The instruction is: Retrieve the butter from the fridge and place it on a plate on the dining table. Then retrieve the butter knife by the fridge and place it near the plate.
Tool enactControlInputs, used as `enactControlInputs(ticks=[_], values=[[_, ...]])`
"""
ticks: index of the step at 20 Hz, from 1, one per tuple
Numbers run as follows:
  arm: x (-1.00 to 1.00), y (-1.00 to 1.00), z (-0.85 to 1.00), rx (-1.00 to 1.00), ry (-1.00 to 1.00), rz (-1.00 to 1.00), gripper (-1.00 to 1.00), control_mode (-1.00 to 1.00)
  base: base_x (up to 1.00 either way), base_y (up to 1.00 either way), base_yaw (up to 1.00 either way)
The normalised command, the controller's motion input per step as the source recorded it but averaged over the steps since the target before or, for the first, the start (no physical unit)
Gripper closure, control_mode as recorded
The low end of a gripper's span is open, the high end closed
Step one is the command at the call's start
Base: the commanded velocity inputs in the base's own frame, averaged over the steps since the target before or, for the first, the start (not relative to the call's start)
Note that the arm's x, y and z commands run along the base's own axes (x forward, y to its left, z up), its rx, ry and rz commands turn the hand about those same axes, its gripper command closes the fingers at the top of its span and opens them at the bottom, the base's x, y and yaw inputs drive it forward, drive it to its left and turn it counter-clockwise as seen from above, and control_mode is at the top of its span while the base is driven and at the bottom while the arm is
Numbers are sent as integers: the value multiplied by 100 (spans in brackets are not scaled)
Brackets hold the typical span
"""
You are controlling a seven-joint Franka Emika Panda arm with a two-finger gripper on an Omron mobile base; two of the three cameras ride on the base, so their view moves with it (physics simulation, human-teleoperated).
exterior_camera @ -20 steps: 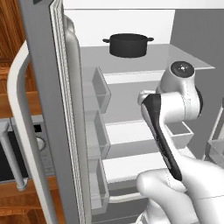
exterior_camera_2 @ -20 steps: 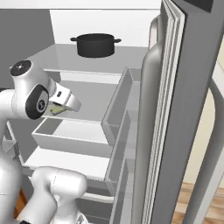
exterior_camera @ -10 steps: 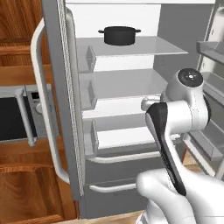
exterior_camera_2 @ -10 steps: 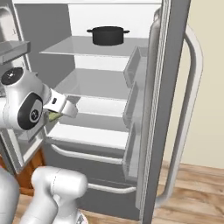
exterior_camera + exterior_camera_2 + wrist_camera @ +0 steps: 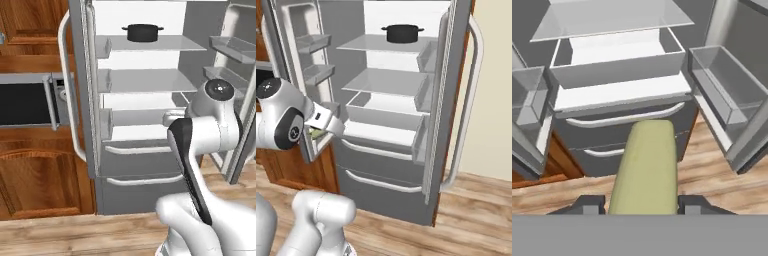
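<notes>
Wood flooring (image 5: 722, 165) lies before the open fridge (image 5: 145, 145), a black pot (image 5: 142, 32) on its top shelf. Outside it, the fingers (image 5: 641, 204) stand partly open, clamped on the butter (image 5: 646, 170) between them.

One fridge (image 5: 150, 150); one pot (image 5: 142, 32); one butter (image 5: 646, 170); one microwave (image 5: 30, 105)

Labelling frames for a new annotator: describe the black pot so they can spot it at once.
Start at the tall grey French-door fridge standing with both doors open, white inside with glass shelves. Look at the top glass shelf: the small black pot with two side handles sits alone at its middle. It is the sole dark item against the white interior, unlike the pale yellow-olive butter stick in the gripper.
</notes>
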Motion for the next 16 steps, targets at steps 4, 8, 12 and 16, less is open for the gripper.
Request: enactControlInputs(ticks=[4,8,12,16], values=[[0,0,0,0,0,0,100,100,-10,-40,72],[0,0,0,0,0,0,100,100,-42,-24,80],[0,0,0,0,0,0,100,100,-69,-25,77],[0,0,0,0,0,0,100,100,-40,-7,71]])
